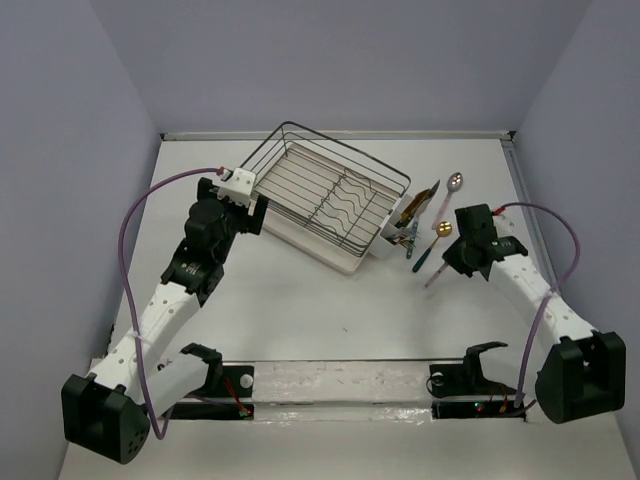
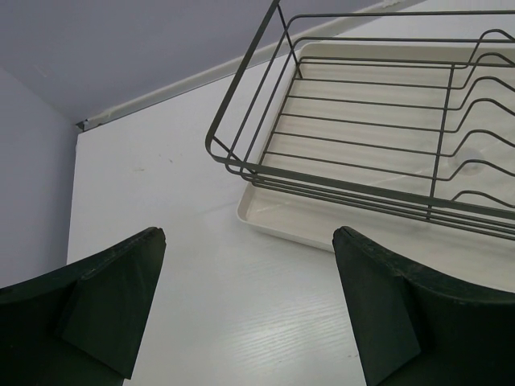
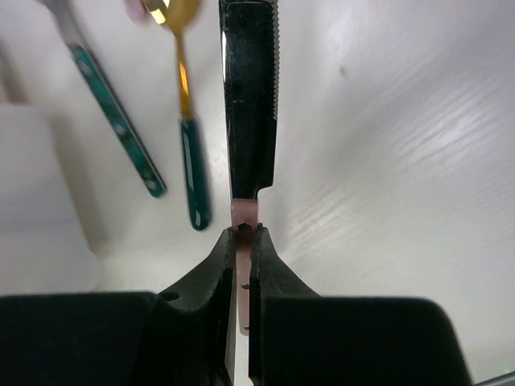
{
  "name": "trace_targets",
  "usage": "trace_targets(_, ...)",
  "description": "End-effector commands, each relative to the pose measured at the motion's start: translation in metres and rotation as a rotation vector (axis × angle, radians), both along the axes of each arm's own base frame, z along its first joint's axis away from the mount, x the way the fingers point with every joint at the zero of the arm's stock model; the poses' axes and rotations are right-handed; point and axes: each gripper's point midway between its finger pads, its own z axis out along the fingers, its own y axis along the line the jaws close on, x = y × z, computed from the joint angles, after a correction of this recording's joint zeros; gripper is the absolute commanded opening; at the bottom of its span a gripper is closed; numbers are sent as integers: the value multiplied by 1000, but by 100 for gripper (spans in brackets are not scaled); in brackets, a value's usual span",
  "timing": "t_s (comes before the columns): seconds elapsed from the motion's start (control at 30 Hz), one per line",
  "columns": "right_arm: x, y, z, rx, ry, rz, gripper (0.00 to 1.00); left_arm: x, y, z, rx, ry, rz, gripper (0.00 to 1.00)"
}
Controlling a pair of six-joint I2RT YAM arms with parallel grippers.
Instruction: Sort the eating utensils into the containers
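Here, right gripper (image 3: 243,235) pinches a pink-handled, dark serrated knife (image 3: 251,104); left gripper (image 2: 249,241) gapes wide, empty.

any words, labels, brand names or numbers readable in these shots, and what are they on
None: no readable text in any view.
The dish rack, the white cutlery holder and the pink-handled knife clamped in the right gripper show no print or markings.

The right hand (image 3: 241,235) hides most of the knife handle (image 3: 244,214); the gold spoon (image 3: 184,80) is cropped.
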Motion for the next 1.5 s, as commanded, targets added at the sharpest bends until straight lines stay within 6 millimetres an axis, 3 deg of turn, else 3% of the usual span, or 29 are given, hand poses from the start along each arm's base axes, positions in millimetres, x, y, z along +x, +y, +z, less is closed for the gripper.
trace_targets(0.0, 30, -58, 110, -279, -286, -112, 0, 4, 7, 35, -23, -99, 30, 99)
trace_targets(0.07, 32, -71, 143, -348, -367, -138, 0, 5, 7, 42, -25, -109, 32, 99)
trace_targets(0.1, 35, -80, 177, -414, -455, -135, 0, 6, 8, 44, -24, -112, 35, 99)
trace_targets(0.2, 44, -80, 228, -492, -610, -52, 0, 8, 9, 56, -23, -131, 38, 99)
trace_targets(0.23, 49, -73, 259, -522, -723, 26, 0, 9, 10, 61, -21, -138, 41, 99)
trace_targets(0.33, 55, -43, 309, -560, -946, 240, 0, 11, 11, 64, -11, -138, 45, 99)
trace_targets(0.4, 52, -15, 333, -560, -1076, 412, 0, 12, 11, 68, -7, -141, 46, 99)
trace_targets(0.47, 52, 3, 340, -534, -1128, 513, 0, 12, 11, 70, -4, -141, 47, 99)
trace_targets(0.6, 67, 54, 336, -411, -1217, 757, 0, 16, 9, 73, -11, -135, 45, 99)
trace_targets(0.63, 69, 59, 347, -406, -1277, 761, 0, 16, 8, 72, -12, -129, 44, 99)
trace_targets(0.7, 73, 66, 347, -391, -1318, 779, 0, 16, 8, 75, -17, -131, 42, 99)
trace_targets(0.9, 80, 103, 313, -274, -1310, 938, 0, 13, 12, 73, -8, -119, 59, 99)
trace_targets(1.17, 92, 111, 240, -233, -1261, 975, 0, 13, 10, 61, -26, -89, 54, 99)
trace_targets(1.27, 98, 114, 235, -197, -1256, 971, 0, 13, 7, 59, -31, -79, 43, 99)
trace_targets(1.47, 106, 114, 204, -194, -1237, 960, 0, 11, 8, 54, -31, -72, 43, 99)
